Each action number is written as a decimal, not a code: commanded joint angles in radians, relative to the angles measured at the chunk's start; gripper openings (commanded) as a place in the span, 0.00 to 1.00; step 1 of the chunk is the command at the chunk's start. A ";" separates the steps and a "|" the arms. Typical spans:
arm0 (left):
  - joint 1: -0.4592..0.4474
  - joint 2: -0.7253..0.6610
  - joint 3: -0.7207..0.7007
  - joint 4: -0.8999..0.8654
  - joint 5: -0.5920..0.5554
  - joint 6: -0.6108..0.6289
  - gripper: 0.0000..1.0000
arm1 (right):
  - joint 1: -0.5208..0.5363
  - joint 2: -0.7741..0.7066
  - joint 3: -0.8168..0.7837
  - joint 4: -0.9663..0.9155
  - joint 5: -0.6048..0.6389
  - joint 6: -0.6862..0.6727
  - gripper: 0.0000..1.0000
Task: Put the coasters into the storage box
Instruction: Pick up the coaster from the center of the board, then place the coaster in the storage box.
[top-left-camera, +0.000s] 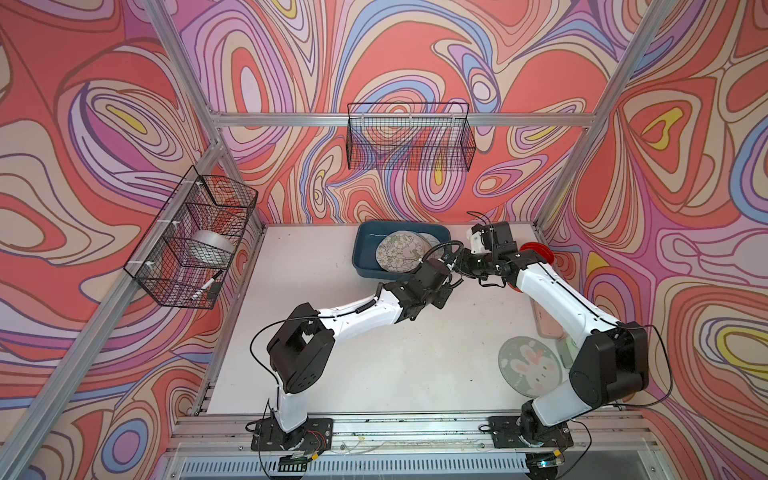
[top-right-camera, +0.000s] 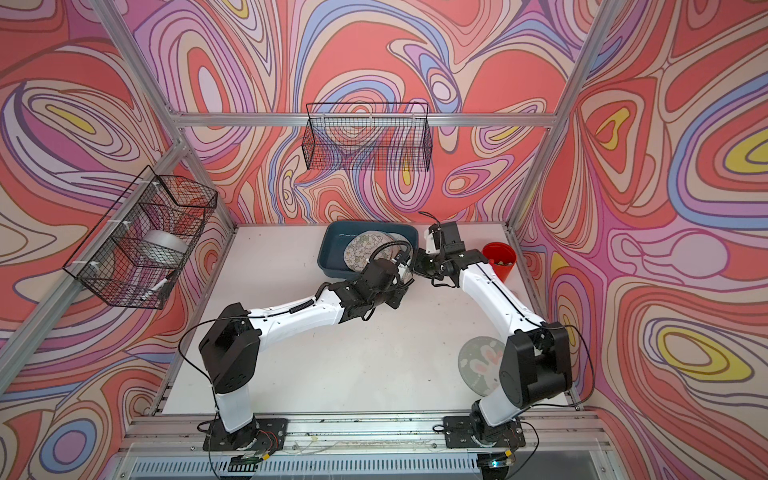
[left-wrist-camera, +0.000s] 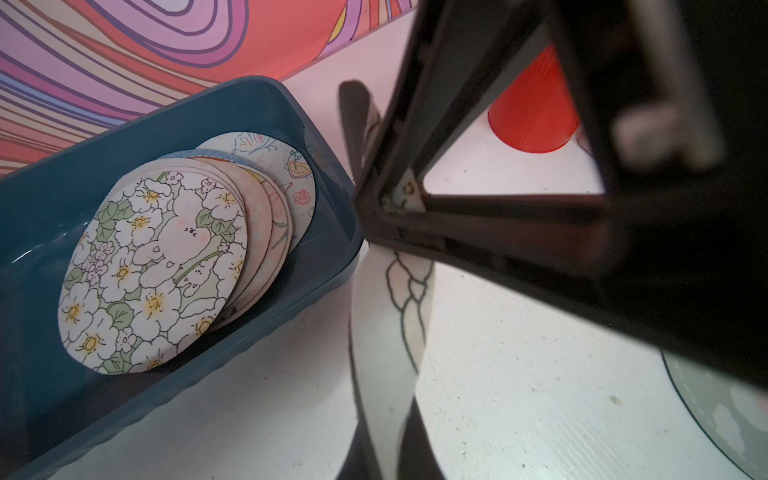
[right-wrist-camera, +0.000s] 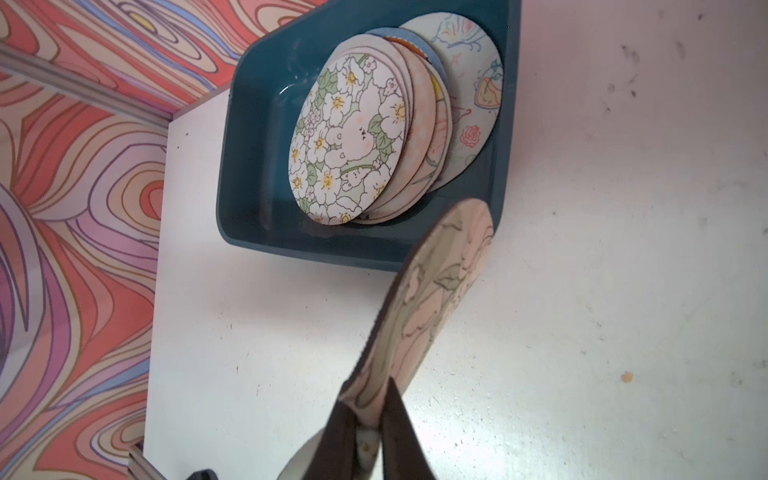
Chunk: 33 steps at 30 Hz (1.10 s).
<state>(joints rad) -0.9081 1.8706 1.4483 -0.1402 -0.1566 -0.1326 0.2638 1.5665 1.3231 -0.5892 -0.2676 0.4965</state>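
Note:
The storage box (top-left-camera: 362, 249) is a dark teal tub at the back middle of the table, and several coasters (top-left-camera: 401, 253) lie overlapped in it, a white-flower one (left-wrist-camera: 153, 266) on top. Both grippers meet just off the box's near right corner. One pale coaster (right-wrist-camera: 440, 282) stands on edge between them. My left gripper (left-wrist-camera: 388, 453) is shut on one side of it. My right gripper (right-wrist-camera: 372, 411) flanks the opposite edge with its jaws slightly parted. Another coaster (top-left-camera: 530, 365), grey-green with a rabbit, lies flat at the front right beside the right arm's base.
A red cup (top-left-camera: 538, 251) stands at the back right, close behind the right arm. A pink flat object (top-left-camera: 546, 320) lies under that arm by the right wall. Black wire baskets hang on the back wall (top-left-camera: 409, 137) and the left wall (top-left-camera: 195, 241).

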 joint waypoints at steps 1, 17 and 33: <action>-0.003 -0.010 0.098 -0.170 0.026 0.031 0.00 | 0.003 0.002 -0.004 -0.050 0.212 -0.023 0.29; 0.127 0.134 0.468 -0.492 0.131 -0.006 0.00 | -0.069 -0.090 -0.079 -0.125 0.461 -0.043 0.77; 0.245 0.376 0.835 -0.567 0.208 -0.064 0.00 | -0.073 -0.084 -0.127 -0.086 0.400 -0.053 0.78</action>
<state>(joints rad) -0.6685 2.2177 2.2429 -0.6914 0.0265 -0.1829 0.1947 1.4876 1.2068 -0.6937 0.1486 0.4534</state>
